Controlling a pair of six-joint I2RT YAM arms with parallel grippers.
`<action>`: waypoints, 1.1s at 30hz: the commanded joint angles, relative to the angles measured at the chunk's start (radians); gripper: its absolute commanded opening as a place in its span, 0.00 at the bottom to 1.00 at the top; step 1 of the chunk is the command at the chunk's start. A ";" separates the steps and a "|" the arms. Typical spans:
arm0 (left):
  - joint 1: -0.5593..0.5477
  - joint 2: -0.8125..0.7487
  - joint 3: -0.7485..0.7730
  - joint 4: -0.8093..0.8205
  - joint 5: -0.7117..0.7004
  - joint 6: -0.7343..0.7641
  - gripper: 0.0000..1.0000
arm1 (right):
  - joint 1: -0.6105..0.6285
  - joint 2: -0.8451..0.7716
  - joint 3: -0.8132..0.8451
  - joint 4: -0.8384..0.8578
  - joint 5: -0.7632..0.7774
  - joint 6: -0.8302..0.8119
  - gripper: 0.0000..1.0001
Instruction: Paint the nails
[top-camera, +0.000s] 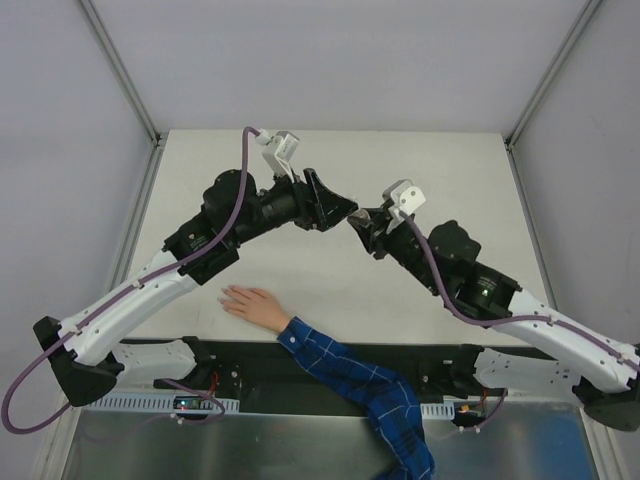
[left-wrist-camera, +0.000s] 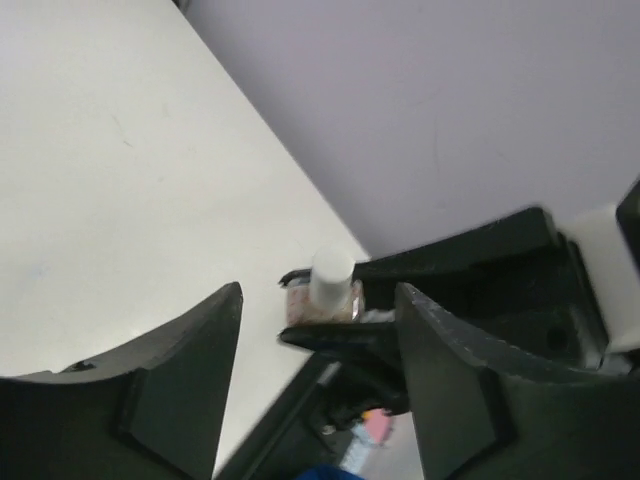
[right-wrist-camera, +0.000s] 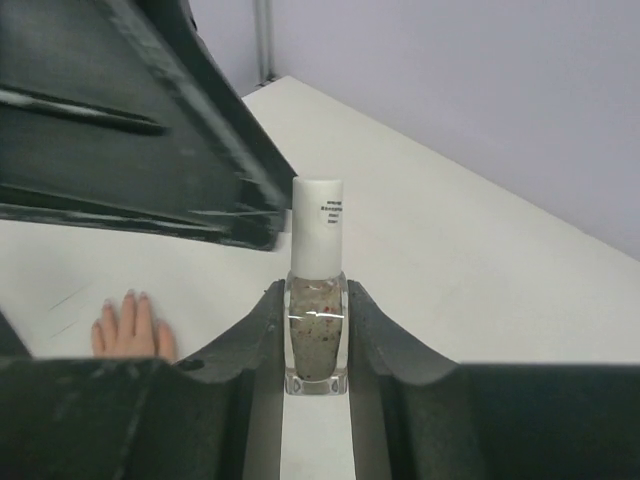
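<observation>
At the near edge of the table (top-camera: 450, 170), one pale skin-coloured hand (top-camera: 252, 306) is lying flat, palm down. Its blue plaid sleeve (top-camera: 350, 375) is trailing back past that edge. The nails (right-wrist-camera: 128, 297) are sitting at the fingertips, which are pointing left. They are showing only as tiny, slightly lighter specks in the right wrist view. They are far too small to count surely or to judge for colour.

Beyond the hand and off to its right, one small clear bottle (right-wrist-camera: 317, 335) is being held upright in the air. It is filled with a greyish speckled liquid and is carrying a tall white cap (right-wrist-camera: 317, 225).

Two grippers are meeting over that spot, each with two black fingers. The right gripper (top-camera: 362, 222) is closing on the bottle. Its fingers (right-wrist-camera: 262, 325) are pressing against both sides of the glass body, with the cap rising free above them. The left gripper (top-camera: 342, 211) is gaping wide. Its fingers (left-wrist-camera: 190, 370) are standing well apart and gripping nothing. The cap is appearing through the gap between them. One left fingertip is hanging just beside the cap, but I cannot tell whether it is touching it.
</observation>
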 joint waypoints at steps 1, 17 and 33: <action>0.032 -0.071 -0.024 0.107 0.090 0.059 0.75 | -0.222 -0.085 -0.014 -0.018 -0.444 0.154 0.00; 0.154 0.056 -0.144 0.607 0.589 -0.228 0.71 | -0.541 -0.014 -0.097 0.343 -1.193 0.581 0.00; 0.044 0.082 0.039 0.148 0.294 0.032 0.00 | -0.288 -0.065 0.007 -0.034 -0.570 0.220 0.00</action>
